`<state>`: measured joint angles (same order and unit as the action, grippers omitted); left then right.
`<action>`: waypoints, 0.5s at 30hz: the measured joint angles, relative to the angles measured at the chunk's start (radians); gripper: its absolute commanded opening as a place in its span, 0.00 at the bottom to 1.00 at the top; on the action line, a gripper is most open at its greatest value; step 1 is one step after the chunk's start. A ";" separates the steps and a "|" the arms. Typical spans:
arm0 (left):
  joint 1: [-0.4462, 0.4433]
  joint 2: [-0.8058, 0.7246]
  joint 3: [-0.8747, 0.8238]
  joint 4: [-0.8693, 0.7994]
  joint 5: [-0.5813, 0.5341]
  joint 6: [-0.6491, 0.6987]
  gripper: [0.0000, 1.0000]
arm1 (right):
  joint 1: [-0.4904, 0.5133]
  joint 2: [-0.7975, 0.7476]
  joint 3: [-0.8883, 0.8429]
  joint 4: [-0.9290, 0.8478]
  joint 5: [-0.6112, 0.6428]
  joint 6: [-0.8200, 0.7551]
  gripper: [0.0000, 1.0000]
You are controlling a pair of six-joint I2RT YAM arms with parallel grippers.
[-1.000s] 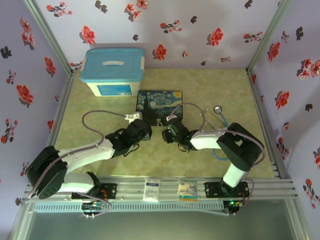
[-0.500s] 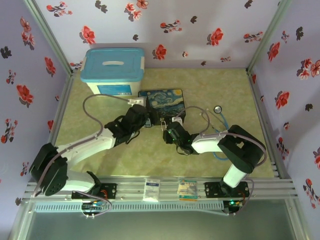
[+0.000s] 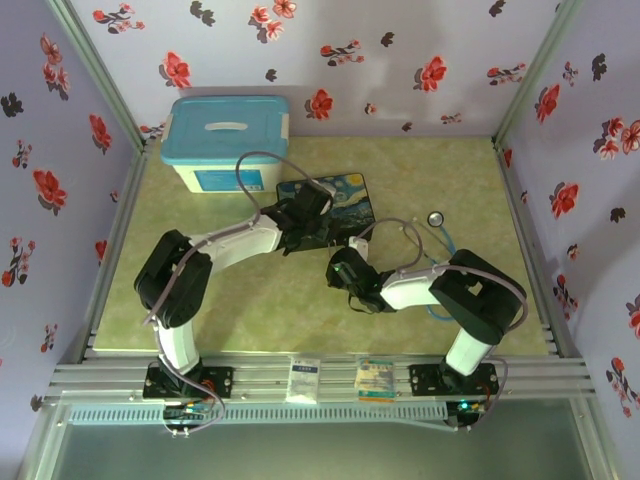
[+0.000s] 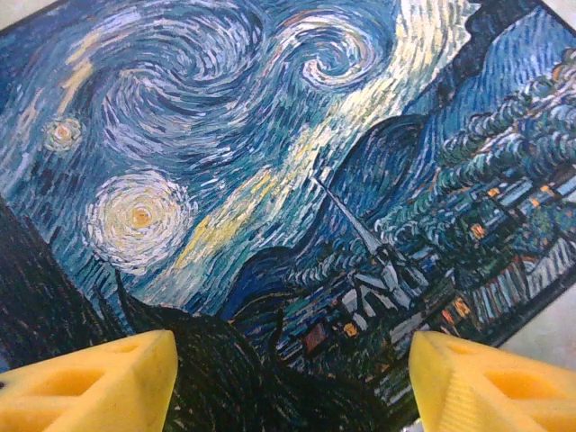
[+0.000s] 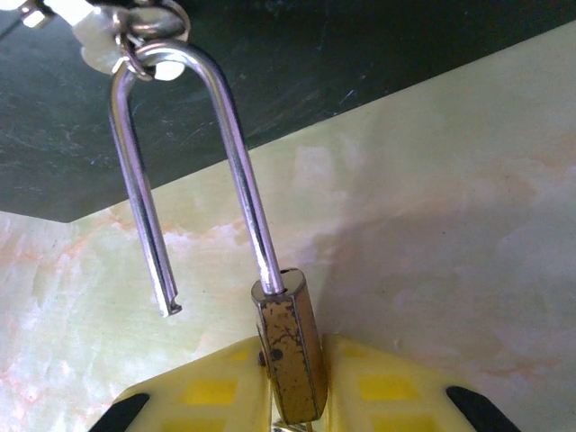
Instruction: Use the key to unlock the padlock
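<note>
Pinching padlock (image 5: pixel 289 346) in right hand (image 5: pixel 295 389), shackle (image 5: pixel 236 144) end free, painted box (image 5: pixel 378 54) behind

One padlock (image 5: pixel 290 346), one painted box (image 4: pixel 270 180), one bin (image 3: pixel 228 140), one stethoscope (image 3: pixel 436 218).

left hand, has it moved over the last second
Yes. In the top view the left hand went up-frame and to the right. It was short of the starry-night box and now sits over the box's left part.
</note>
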<state>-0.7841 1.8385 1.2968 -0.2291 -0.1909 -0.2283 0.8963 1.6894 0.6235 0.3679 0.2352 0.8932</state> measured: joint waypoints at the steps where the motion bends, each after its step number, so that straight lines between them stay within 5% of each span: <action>1: 0.000 0.000 -0.005 0.007 0.002 0.005 0.63 | 0.001 0.000 0.003 -0.006 0.003 0.000 0.19; 15: -0.003 -0.035 -0.139 0.209 0.000 0.056 0.48 | 0.026 0.010 0.058 -0.100 0.058 -0.034 0.03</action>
<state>-0.7876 1.8034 1.1580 -0.0204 -0.1909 -0.1726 0.9222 1.6997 0.6819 0.2684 0.2932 0.8593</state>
